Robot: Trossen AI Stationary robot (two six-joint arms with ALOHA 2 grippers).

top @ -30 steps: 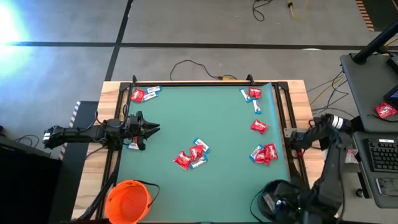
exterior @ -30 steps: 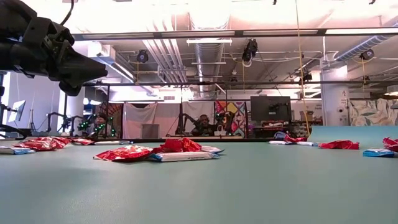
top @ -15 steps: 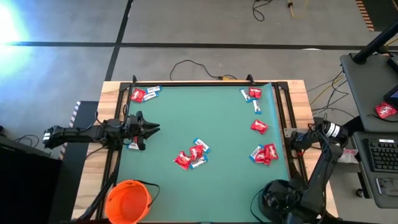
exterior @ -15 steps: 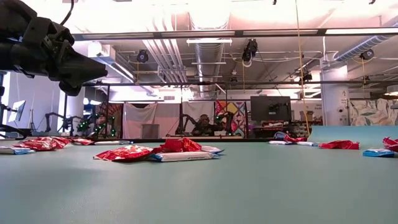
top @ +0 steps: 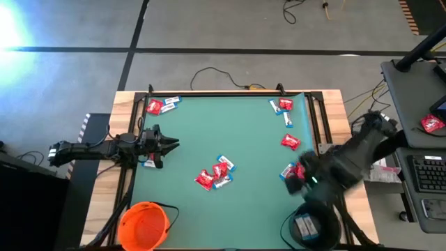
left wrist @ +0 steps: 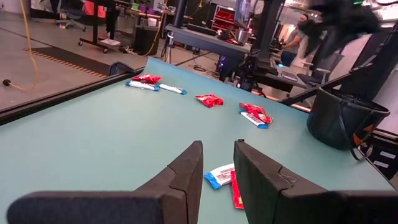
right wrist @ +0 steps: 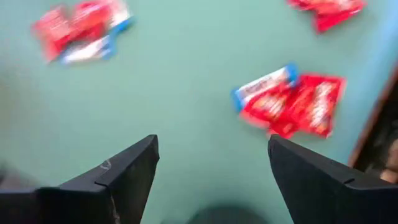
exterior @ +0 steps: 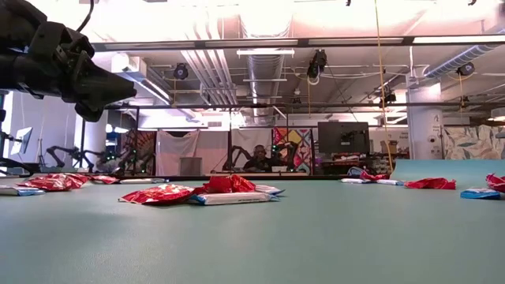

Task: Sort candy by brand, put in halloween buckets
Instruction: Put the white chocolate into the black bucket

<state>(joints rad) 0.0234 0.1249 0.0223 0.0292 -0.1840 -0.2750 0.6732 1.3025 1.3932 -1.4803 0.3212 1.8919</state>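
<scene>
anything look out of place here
One red candy lies off the table, on the grey side desk by the keyboard, beyond the green mat where the other candy sits.

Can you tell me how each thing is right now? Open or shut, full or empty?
Left gripper: slightly open, holding nothing.
Right gripper: wide open, empty, above the candy.
Orange bucket: upright, looks empty.
Black bucket: upright; something pale shows inside from above.
Candy: lying loose in small piles on the green mat.
</scene>
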